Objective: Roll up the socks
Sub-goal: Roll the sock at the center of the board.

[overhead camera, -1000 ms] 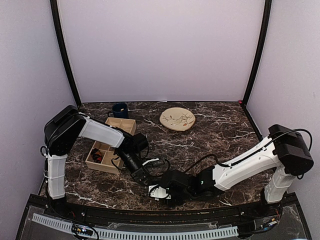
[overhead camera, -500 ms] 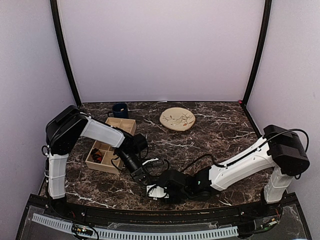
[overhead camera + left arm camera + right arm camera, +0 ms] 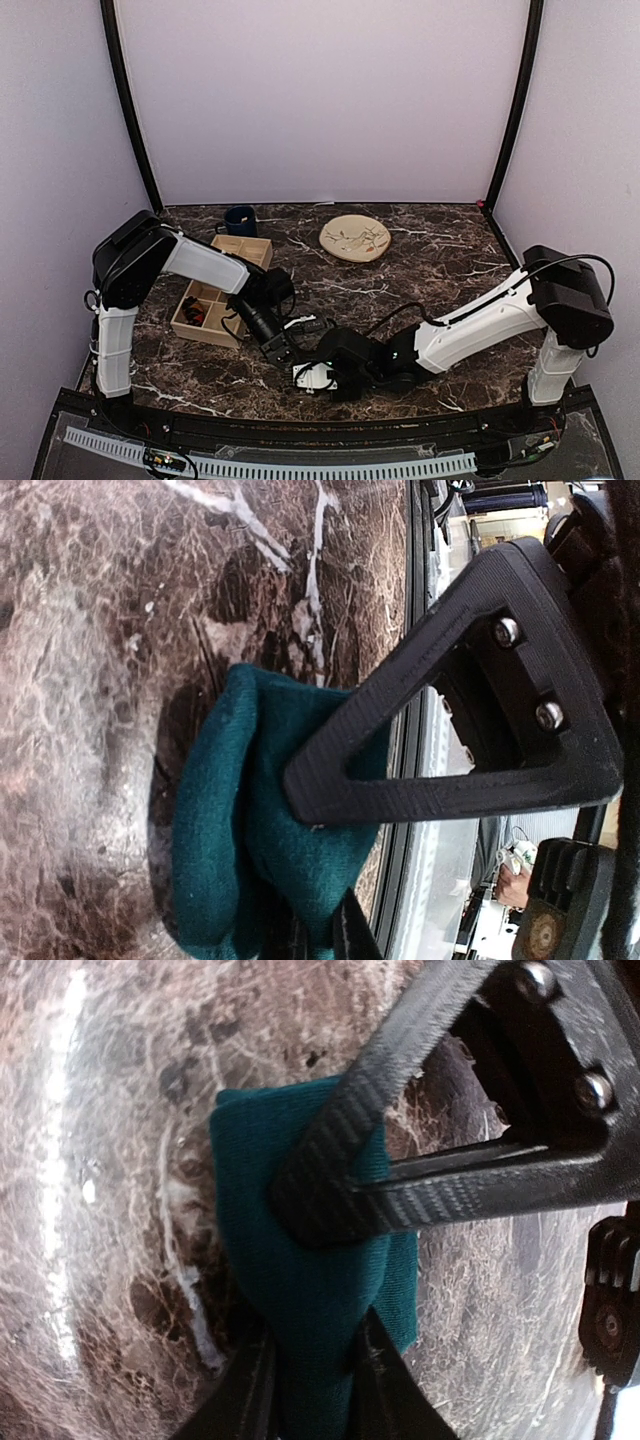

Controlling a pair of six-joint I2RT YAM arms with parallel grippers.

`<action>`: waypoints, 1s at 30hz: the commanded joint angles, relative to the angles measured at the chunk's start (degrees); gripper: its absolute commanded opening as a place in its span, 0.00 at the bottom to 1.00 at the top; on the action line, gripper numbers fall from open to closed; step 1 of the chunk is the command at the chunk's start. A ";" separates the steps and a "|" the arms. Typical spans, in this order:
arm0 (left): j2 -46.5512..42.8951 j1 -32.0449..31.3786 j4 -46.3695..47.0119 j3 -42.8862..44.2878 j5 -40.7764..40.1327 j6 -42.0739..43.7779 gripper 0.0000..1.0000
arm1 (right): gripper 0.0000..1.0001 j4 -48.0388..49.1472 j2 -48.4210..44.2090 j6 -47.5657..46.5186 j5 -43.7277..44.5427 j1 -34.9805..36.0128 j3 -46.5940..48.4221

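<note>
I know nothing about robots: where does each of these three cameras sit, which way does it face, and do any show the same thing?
Top external: above and behind the bases, looking down and forward over the marble table; left arm and right arm both show.
Left wrist: on the left arm, looking along the left gripper to the teal sock it pinches.
Right wrist: on the right arm, looking along the right gripper at that sock.
Shared: both wrist views show the same sock.
</note>
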 commanded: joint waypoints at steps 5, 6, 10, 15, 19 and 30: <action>-1.18 0.37 -2.50 -0.45 -6.19 -0.90 0.18 | 0.13 -9.25 3.03 2.06 -7.21 -3.30 3.13; -1.85 0.47 -1.98 -0.66 -6.66 -1.27 0.21 | 0.12 -9.93 3.32 2.47 -7.93 -3.50 3.59; -4.54 1.11 0.07 -1.53 -8.86 -2.98 0.29 | 0.10 -11.62 3.50 3.88 -10.63 -4.12 4.75; -8.49 1.82 3.46 -2.89 -11.14 -5.43 0.40 | 0.09 -14.10 4.32 5.66 -12.85 -4.89 6.19; -11.02 2.06 5.42 -3.86 -13.00 -6.87 0.44 | 0.09 -15.67 4.39 7.28 -15.08 -5.25 7.06; -18.59 2.41 12.35 -9.76 -20.56 -9.18 0.48 | 0.09 -19.24 5.10 11.92 -23.57 -7.93 10.17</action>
